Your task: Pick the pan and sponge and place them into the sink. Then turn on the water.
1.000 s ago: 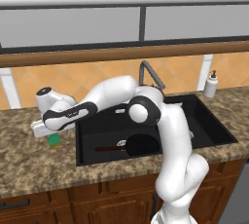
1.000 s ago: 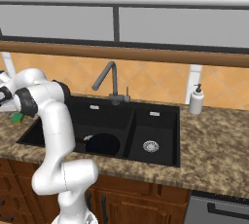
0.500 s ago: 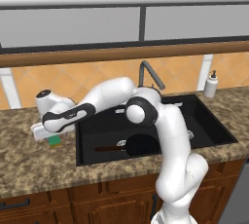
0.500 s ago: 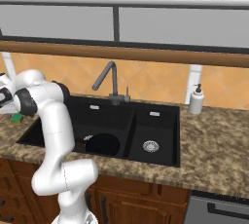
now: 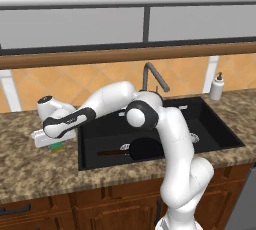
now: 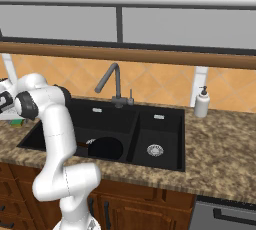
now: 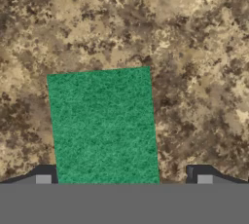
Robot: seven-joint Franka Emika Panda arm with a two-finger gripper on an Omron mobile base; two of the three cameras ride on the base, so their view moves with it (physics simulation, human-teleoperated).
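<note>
The sponge point(image 7: 104, 125) lies green side up on the speckled brown counter, left of the sink point(image 5: 112, 126). My gripper point(image 7: 124, 177) hangs straight above it, open, with one dark fingertip point(image 7: 44, 177) on each side of the sponge and clear of it. From the base, the hand point(image 5: 52, 138) covers most of the sponge point(image 5: 56, 147), and the sponge point(image 6: 18, 122) peeks out at the far left. The black pan point(image 5: 145, 149) rests in the large basin with its handle pointing left; it also appears as the pan point(image 6: 105, 149). No water shows at the faucet point(image 5: 151, 74).
A white soap dispenser point(image 5: 216, 86) stands on the counter right of the sink point(image 6: 160, 124), behind its small basin. The gooseneck faucet point(image 6: 112, 81) rises behind the divider. A wooden ledge and tiled wall run along the back.
The hand has sunk slightly toward the sponge. Its jaws have stayed wide apart, and the pan has not moved.
</note>
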